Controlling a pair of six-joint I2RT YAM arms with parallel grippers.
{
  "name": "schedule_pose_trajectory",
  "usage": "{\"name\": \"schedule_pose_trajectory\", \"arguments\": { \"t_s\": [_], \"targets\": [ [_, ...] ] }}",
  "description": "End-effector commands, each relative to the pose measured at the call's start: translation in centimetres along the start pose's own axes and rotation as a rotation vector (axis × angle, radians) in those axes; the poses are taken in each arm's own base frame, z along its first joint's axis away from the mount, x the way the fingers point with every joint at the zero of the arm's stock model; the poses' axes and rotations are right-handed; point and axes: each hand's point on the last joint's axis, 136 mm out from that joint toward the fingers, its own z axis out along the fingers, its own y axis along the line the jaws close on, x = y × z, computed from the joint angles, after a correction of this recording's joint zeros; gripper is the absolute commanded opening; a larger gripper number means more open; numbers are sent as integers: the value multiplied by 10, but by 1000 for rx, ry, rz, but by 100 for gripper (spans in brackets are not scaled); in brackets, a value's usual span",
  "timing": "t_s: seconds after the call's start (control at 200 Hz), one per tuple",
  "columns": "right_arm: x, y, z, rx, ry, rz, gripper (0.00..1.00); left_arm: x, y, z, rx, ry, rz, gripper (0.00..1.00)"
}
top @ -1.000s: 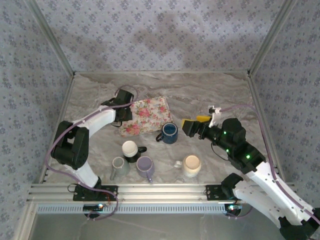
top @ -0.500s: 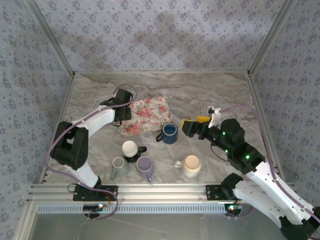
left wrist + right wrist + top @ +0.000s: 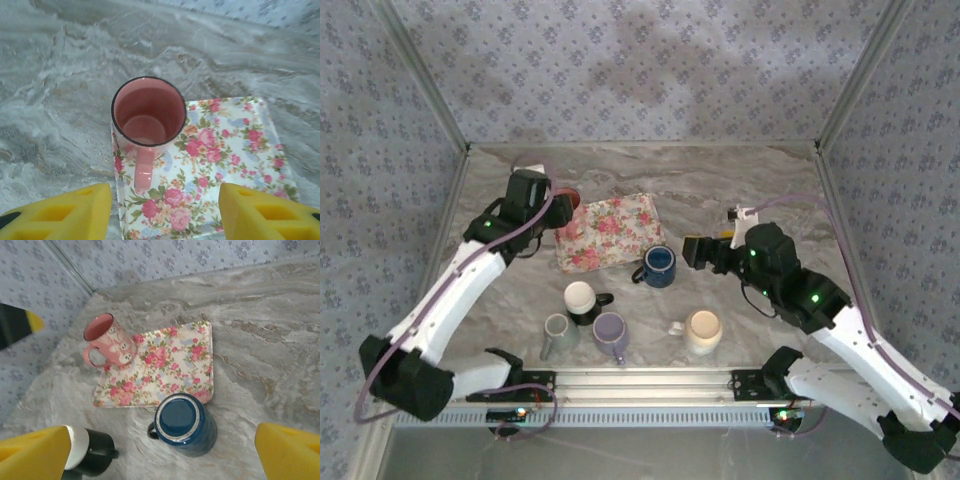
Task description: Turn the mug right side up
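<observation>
A dark blue mug (image 3: 659,266) stands upside down, base up, on the marble table just off the near edge of the floral tray (image 3: 610,232). In the right wrist view the blue mug (image 3: 185,424) sits low between the wide yellow fingers of my right gripper (image 3: 162,436), which is open and apart from it. A pink mug (image 3: 148,112) stands upright, mouth up, on the tray's (image 3: 235,150) far left corner. My left gripper (image 3: 165,200) is open well above the table, clear of the pink mug's handle, with nothing between its fingers. Seen from above, the left gripper (image 3: 546,203) is beside the pink mug (image 3: 567,201) and the right gripper (image 3: 698,251) is right of the blue mug.
Near the front edge stand a black mug with a white inside (image 3: 582,300), a grey mug (image 3: 558,335), a lavender mug (image 3: 611,332) and a cream mug (image 3: 703,331). Patterned walls close in the table on three sides.
My left gripper has opened and drawn back from the tray's corner, uncovering the upright pink mug. My right gripper is still open, right of the blue mug.
</observation>
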Motion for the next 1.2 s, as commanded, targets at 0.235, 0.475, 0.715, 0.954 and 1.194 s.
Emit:
{"name": "schedule_pose_trajectory", "arguments": {
  "t_s": [0.235,0.475,0.715,0.954,1.194],
  "targets": [
    [62,-13,23,269,491,-191,100,21,-46,-35,143,-56,247,59],
    [53,-3,63,379,495,83,100,23,-41,-44,166,-113,238,59],
    [102,-19,34,434,707,-112,100,23,-48,-59,227,-139,239,60],
    [140,-49,-12,598,684,252,100,23,-56,-70,273,-159,249,60],
    [167,-75,-42,832,520,852,100,23,-62,-78,318,-160,233,60]
  ]
}}
